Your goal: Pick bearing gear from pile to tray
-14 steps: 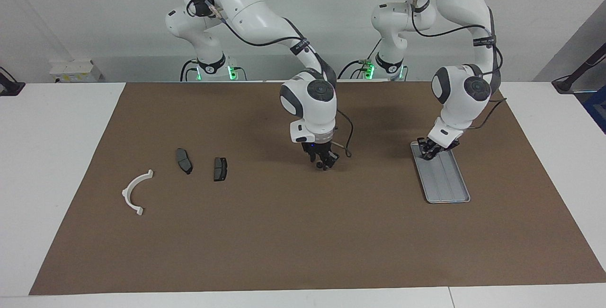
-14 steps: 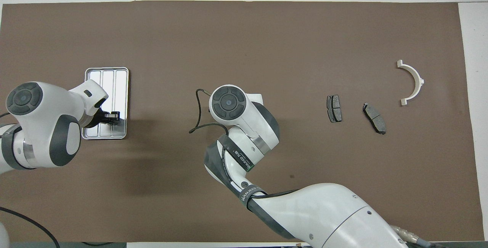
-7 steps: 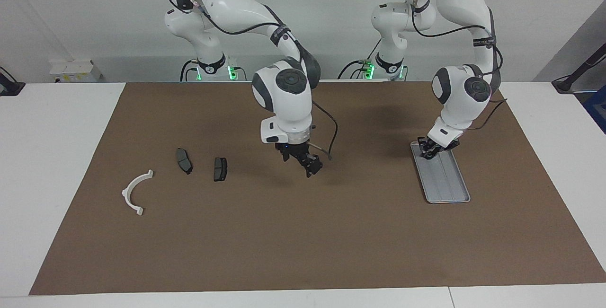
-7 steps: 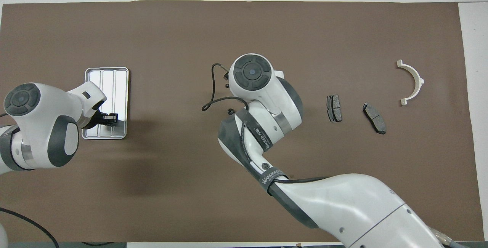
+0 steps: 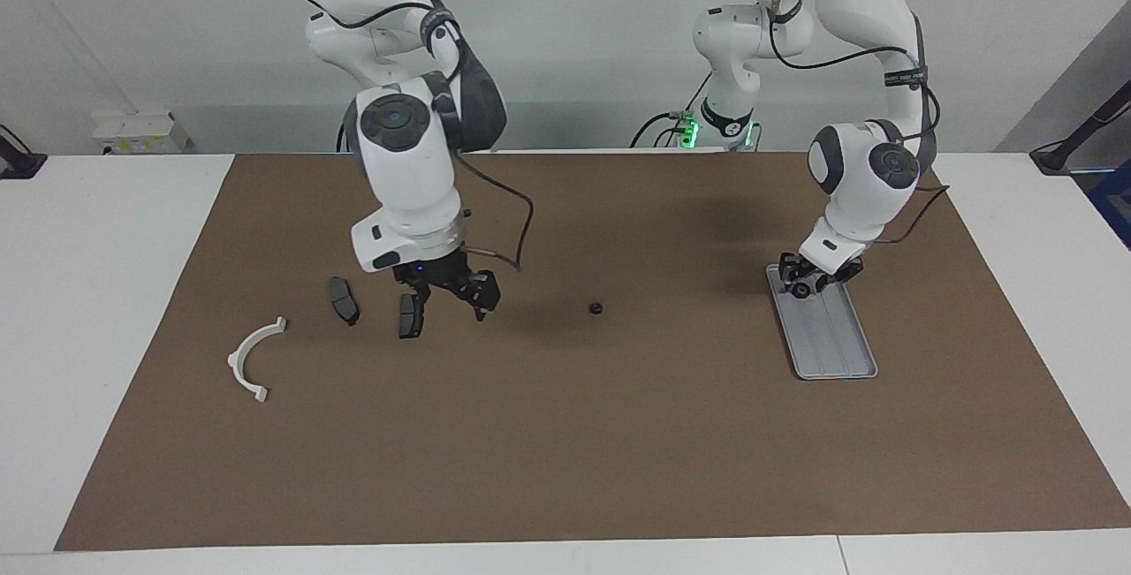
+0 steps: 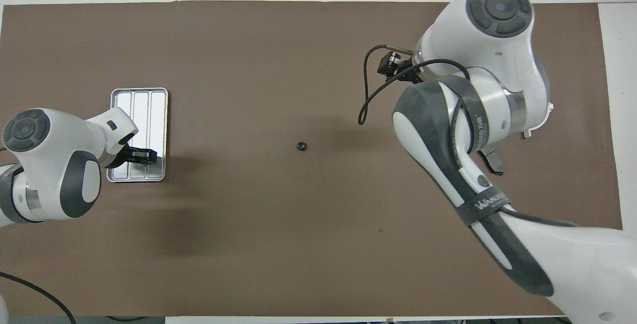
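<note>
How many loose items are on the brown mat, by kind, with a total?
Dark grey brake pads: 2
White half-ring bracket: 1
Small black round piece: 1
Light-grey tray: 1
Total: 5

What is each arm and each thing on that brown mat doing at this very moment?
Right gripper: open, empty, up over the brake pads.
Left gripper: low over the tray's end nearest the robots.
Tray: flat on the mat, a second small black round piece in it.
Small black round piece: lying loose mid-mat, untouched.
Brake pads: two, flat on the mat, apart from each other.
White half-ring bracket: lying flat, toward the right arm's end.
</note>
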{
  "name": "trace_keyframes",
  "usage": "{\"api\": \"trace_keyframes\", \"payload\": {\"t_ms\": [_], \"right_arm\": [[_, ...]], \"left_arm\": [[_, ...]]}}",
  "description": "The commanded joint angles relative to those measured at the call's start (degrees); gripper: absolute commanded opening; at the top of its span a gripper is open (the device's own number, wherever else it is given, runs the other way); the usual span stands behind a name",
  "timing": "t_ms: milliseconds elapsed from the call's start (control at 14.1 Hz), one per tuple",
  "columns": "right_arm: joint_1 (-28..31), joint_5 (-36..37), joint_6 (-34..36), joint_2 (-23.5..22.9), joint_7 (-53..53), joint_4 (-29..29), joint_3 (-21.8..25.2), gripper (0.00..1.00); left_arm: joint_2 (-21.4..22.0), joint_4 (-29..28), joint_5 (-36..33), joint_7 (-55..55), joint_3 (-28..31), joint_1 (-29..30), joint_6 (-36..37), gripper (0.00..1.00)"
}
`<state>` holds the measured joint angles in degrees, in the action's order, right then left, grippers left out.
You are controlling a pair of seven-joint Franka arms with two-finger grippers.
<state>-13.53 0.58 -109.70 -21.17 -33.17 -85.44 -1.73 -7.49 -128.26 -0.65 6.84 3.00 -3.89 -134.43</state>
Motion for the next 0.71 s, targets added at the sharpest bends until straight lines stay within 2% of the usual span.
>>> {"api": "trace_keyframes", "payload": {"t_ms": [0,142,283,496,638], "right_arm": [[4.38,-1.19,1.24,1.83,11.69,-1.13,-0.99,1.00],[5.87,-1.19,2.20,2.62,15.31,-1.22,-0.99,1.00],[6.67,-1.19,2.29,2.98,16.03,-1.66,-0.90,1.00],[7.11,-1.19,2.29,3.33,16.03,-1.93,-0.90,1.00],[7.46,-1.28,2.29,3.33,16.29,-2.10,-0.90,1.00]], "left_arm": [[1.08,5.98,0.30,0.64,-0.10,0.20,8.62,0.86],[0.55,10.55,0.39,-7.92,-0.54,-2.34,12.77,0.86],[0.55,12.94,0.39,-16.81,-0.46,-7.78,13.05,0.95],[-1.29,18.73,0.39,-30.88,-0.45,-15.86,15.59,0.96],[-1.65,19.28,0.39,-37.04,-0.45,-21.31,15.51,0.97]]}}
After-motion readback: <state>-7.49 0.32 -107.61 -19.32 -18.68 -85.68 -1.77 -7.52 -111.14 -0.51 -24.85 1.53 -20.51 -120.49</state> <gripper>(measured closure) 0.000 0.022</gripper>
